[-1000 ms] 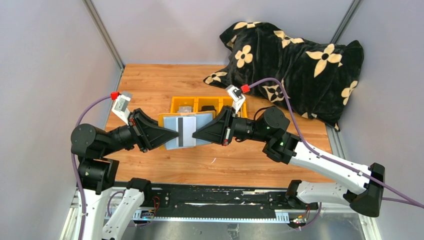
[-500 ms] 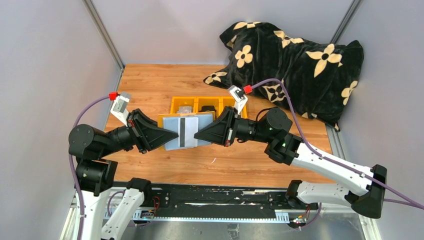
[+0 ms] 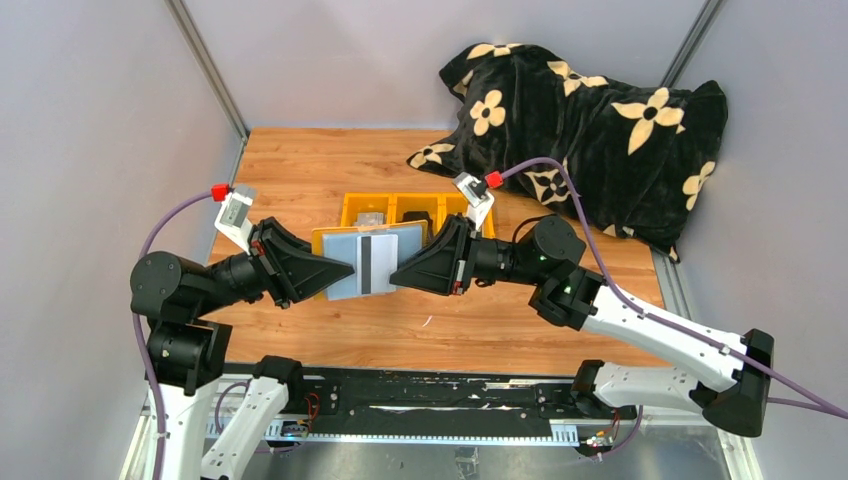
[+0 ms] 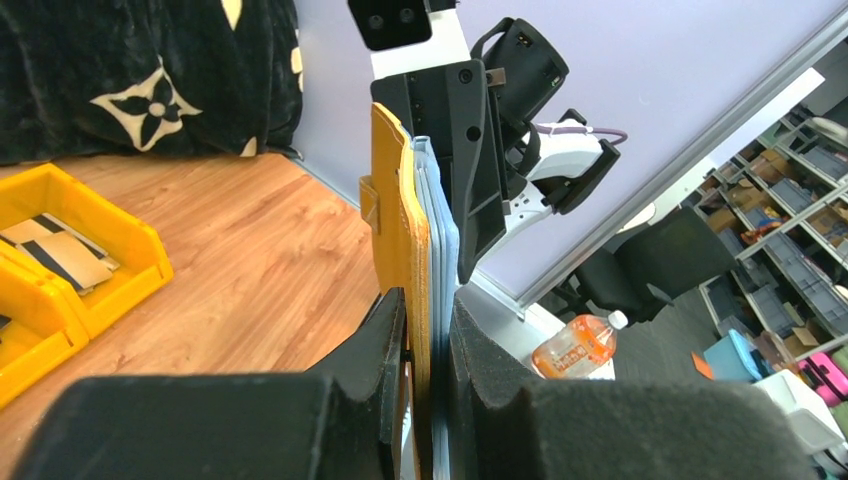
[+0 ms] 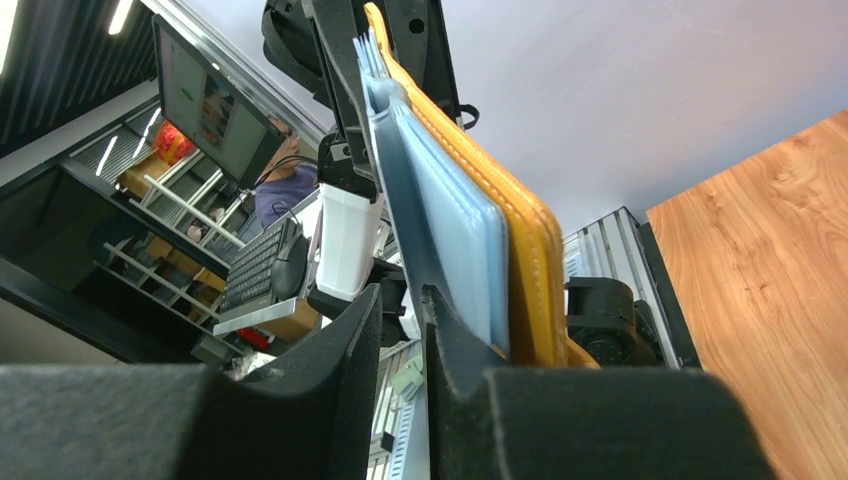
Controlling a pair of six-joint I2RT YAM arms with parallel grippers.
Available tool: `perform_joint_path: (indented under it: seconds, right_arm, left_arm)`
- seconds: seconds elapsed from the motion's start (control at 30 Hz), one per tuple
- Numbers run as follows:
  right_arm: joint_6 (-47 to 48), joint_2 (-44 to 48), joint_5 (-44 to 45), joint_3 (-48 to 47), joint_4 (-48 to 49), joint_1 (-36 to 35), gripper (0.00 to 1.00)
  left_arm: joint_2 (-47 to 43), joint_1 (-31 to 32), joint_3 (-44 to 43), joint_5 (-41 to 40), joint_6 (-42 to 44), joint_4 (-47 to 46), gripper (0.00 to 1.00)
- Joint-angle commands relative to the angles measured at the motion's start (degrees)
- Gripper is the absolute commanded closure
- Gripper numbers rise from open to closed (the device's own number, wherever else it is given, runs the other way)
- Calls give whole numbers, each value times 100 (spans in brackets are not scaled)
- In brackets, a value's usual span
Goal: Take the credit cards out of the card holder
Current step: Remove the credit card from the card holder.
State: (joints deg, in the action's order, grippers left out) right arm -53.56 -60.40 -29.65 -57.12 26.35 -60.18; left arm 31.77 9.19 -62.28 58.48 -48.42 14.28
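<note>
The mustard-yellow card holder (image 3: 324, 240) hangs open in the air above the table, grey-blue inner face up. A pale credit card with a black stripe (image 3: 373, 262) lies against that face. My left gripper (image 3: 347, 272) is shut on the holder's left edge; in the left wrist view its pads clamp the yellow and blue layers (image 4: 402, 200). My right gripper (image 3: 394, 277) reaches past the holder's right edge to the card's right edge. In the right wrist view its jaws (image 5: 400, 295) stand slightly apart with an empty gap, and the holder (image 5: 527, 250) and its pale blue card layers (image 5: 452, 220) lie just outside the right finger.
A yellow three-compartment tray (image 3: 400, 203) sits on the wooden table behind the holder, with cards in one compartment (image 4: 60, 250). A black flowered cushion (image 3: 590, 130) fills the back right corner. Grey walls close in the left and back sides.
My right gripper's jaws have parted from shut to slightly open. The left arm and the holder have drifted a little to the left.
</note>
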Motion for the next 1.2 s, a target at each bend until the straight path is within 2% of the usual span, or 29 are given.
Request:
perform_joint_path:
  seconds: [0.0, 0.3, 0.37, 0.47, 0.57, 0.9, 1.17]
  right_arm:
    - [-177, -179, -274, -170, 376, 68, 75]
    - [-154, -115, -209, -251, 304, 77, 84]
    - [-117, -30, -212, -207, 279, 77, 82]
    - [-100, 60, -203, -142, 281, 77, 74]
    - [-119, 48, -190, -169, 292, 77, 72]
    - [-95, 109, -128, -194, 177, 102, 100]
    - [213, 448, 195, 14, -248, 132, 100]
  left_arm:
    - [-13, 13, -144, -62, -25, -127, 100]
    - [-48, 9, -174, -5, -18, -120, 100]
    - [-44, 12, -168, 5, -33, -150, 100]
    - [-39, 13, -146, 6, -66, -185, 100]
    - [-48, 13, -127, 6, -88, -203, 100]
    - [-74, 13, -167, 1, -62, -149, 100]
    - [-57, 13, -241, -12, -145, -208, 100]
